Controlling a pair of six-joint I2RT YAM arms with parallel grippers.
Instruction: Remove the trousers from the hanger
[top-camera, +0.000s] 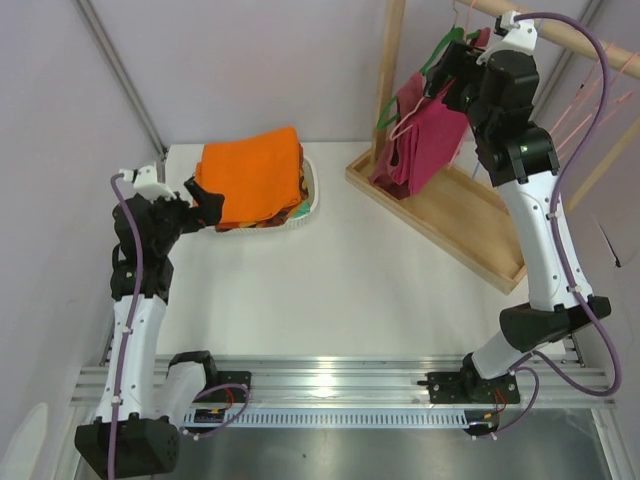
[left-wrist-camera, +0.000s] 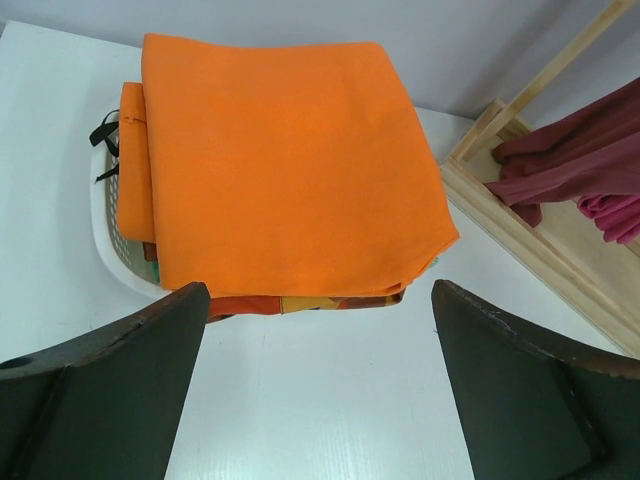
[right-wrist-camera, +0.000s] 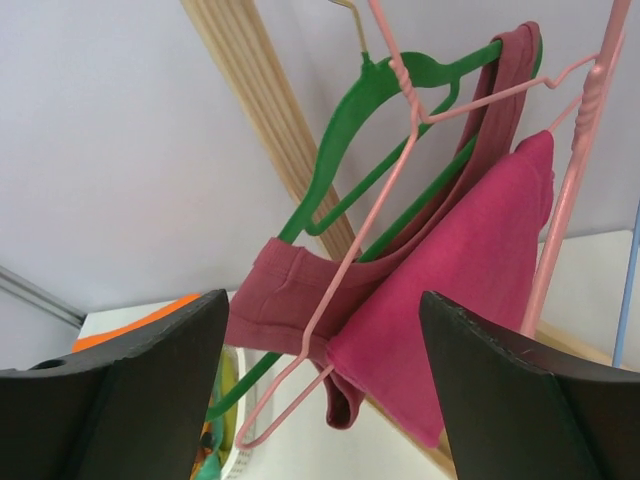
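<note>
The magenta-pink trousers (right-wrist-camera: 470, 270) hang folded over the thin light-pink wire hanger (right-wrist-camera: 345, 265) on the wooden rack; they also show in the top view (top-camera: 432, 135). A darker maroon garment (right-wrist-camera: 290, 300) hangs on a green hanger (right-wrist-camera: 370, 110) just behind. My right gripper (right-wrist-camera: 325, 400) is open, raised in front of the trousers and hanger, apart from them; it shows in the top view (top-camera: 455, 70). My left gripper (left-wrist-camera: 315, 370) is open and empty above the table, just before the basket.
A white basket (top-camera: 300, 215) holds the orange folded cloth (top-camera: 255, 170) on other clothes. The wooden rack has a post (top-camera: 388, 70), a top rail (top-camera: 590, 38) and a base tray (top-camera: 470, 225). A light-blue hanger (right-wrist-camera: 625, 290) hangs at the right.
</note>
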